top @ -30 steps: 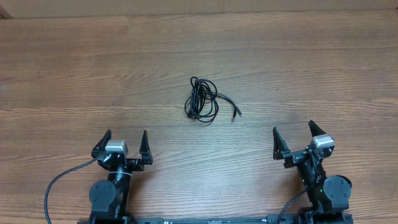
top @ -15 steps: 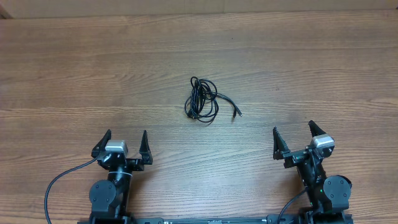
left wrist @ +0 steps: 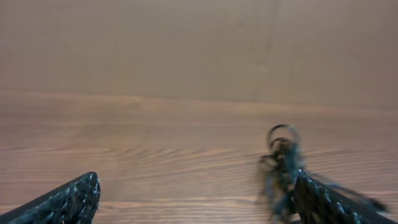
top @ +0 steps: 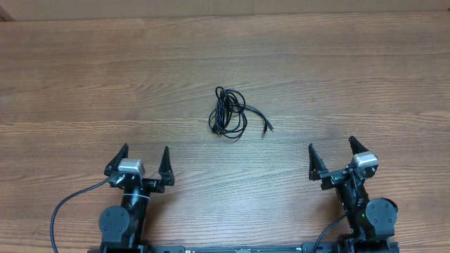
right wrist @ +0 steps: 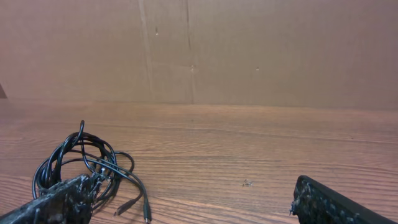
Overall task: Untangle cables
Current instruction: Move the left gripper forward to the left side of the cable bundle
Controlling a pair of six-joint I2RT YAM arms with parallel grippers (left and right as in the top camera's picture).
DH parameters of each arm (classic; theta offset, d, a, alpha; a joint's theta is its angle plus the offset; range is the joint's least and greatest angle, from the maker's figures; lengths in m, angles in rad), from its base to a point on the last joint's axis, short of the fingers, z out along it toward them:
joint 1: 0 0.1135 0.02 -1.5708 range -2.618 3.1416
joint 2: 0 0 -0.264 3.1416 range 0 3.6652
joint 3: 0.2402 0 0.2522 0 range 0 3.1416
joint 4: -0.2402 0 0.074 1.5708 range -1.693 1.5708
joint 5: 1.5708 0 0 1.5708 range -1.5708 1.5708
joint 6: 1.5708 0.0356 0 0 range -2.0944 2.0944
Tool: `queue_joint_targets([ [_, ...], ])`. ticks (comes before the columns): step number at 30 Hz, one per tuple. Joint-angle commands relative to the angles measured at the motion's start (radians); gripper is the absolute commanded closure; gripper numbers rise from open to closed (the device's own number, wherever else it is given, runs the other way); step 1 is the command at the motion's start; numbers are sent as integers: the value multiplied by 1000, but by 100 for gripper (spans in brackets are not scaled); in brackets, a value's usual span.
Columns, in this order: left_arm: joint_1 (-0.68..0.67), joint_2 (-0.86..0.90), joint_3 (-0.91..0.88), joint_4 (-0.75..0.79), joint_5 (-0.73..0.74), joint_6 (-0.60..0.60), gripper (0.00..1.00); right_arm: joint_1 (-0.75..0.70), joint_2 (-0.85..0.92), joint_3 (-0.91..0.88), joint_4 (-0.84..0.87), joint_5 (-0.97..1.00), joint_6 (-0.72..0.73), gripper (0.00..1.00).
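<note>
Barely begun, judging by the layout. Cables (top: 228, 117) in one small bunch of overlapping loops at the centre of the overhead frame, on the bare table (top: 84, 70), well apart from both claws. Two loose ends (top: 266, 127) trailing toward the lower right of the bunch, each tipped with a small plug. The rest wound together, with no cord pulled free or laid out on its own. Hard to say how many cords in the bunch.

Left gripper (top: 145, 149) at the lower left of the overhead frame, jaws spread wide, holding nothing. Right gripper (top: 331, 143) at the lower right, likewise wide apart and empty. No contact with the cables on either side. In the right wrist view, bunch at the lower left; in the left wrist view, blurred, at the lower right.

Left to do, apparently everything: reaching in, lifting or pinning the bunch, drawing each cord out of the loops, laying them apart.

No brand, label or writing readable anywhere: none on the cables, the table, or the plain brown backdrop (right wrist: 249, 50) across the top of the right wrist frame. Plugs too small for any marking to show.
</note>
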Motion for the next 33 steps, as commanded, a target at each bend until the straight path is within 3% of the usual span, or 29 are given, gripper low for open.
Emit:
queue_joint_targets([
  [1, 10, 2, 132, -58, 148, -185, 0, -3, -12, -10, 5, 9, -2, 0],
  [5, 10, 69, 332, -284, 272, -208, 0, -3, -12, -10, 5, 9, -2, 0],
  [12, 10, 358, 775, -694, 333, -204, 0, -3, -12, -10, 5, 9, -2, 0],
  [17, 10, 717, 1200, -1039, 344, -68, 0, -3, -12, -10, 5, 9, -2, 0],
  [22, 10, 1041, 1500, -1334, 336, 33, 1, -3, -12, -10, 5, 9, -2, 0],
  [25, 10, 1205, 1569, -1386, 346, 39, 0, -3, -12, -10, 5, 9, -2, 0],
  [31, 10, 1498, 1570, -1346, 370, 18, 0, -3, -12, -10, 5, 9, -2, 0],
  [32, 9, 1540, 1570, -1339, 385, 18, 5, -3, -12, -10, 5, 9, -2, 0],
  [33, 8, 1584, 1570, -1331, 400, 19, 32, -3, -12, -10, 5, 9, -2, 0],
])
